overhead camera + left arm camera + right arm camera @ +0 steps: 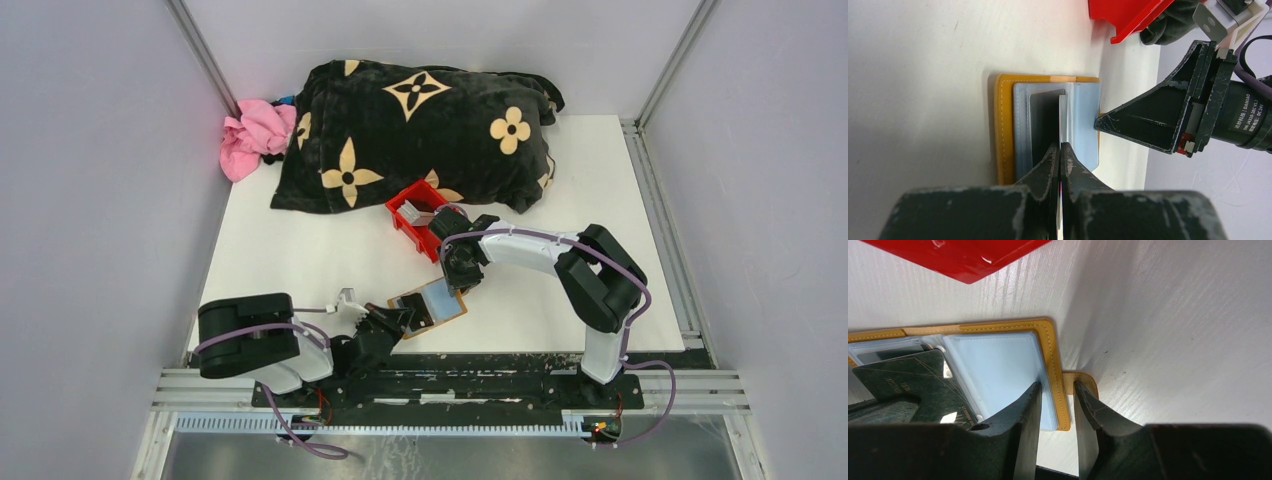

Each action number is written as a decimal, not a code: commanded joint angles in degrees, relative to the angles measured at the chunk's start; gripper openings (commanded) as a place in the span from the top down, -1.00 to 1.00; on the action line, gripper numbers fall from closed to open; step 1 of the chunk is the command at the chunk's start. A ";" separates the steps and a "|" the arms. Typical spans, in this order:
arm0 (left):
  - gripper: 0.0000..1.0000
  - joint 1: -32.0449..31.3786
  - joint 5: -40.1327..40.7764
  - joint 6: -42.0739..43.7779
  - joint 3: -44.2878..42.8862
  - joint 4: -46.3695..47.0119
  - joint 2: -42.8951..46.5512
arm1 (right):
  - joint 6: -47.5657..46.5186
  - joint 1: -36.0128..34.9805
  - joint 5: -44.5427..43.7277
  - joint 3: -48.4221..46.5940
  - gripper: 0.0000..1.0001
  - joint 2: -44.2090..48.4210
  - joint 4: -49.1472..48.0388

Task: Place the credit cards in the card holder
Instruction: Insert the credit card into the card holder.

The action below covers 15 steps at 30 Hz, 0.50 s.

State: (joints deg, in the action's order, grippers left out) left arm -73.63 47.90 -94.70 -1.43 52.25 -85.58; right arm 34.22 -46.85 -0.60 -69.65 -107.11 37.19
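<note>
Open card holder (441, 302) lies at the near edge of the surface (300, 260), with the red bin (404, 222) close at its 12 o'clock. In from 8 o'clock, the left fingers (1048, 167) are pressed together on a credit card (1063, 117) held edge-on over the pockets. A dark card (1045, 120) sits in one pocket. At 1 o'clock, the right fingers (1023, 415) are part spread, straddling the holder's tan edge.

A robot lab cell: a white table (300, 260) boxed in by plain pale walls (90, 200) and aluminium posts (205, 50), with two cabled arms (250, 345) bolted to a metal rail (450, 385) at its near edge.
</note>
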 commanded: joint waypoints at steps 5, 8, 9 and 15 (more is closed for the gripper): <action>0.94 -0.01 0.54 8.26 0.43 0.77 1.19 | -0.33 -0.20 -0.46 0.57 0.28 -3.28 1.19; 0.94 0.25 0.23 9.22 0.46 2.54 1.32 | -0.29 -0.17 -0.46 0.62 0.28 -3.36 1.16; 0.94 0.31 0.06 9.69 0.40 3.20 1.37 | -0.29 -0.17 -0.39 0.59 0.28 -3.37 1.12; 0.94 1.45 -1.05 12.00 -0.61 4.24 1.82 | -0.30 -0.18 -0.19 0.61 0.28 -3.37 1.02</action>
State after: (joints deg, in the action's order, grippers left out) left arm -72.99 46.74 -88.71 -1.43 54.22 -84.58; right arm 34.20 -46.70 -0.16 -69.91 -107.35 37.43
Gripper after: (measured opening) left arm 0.043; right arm 0.360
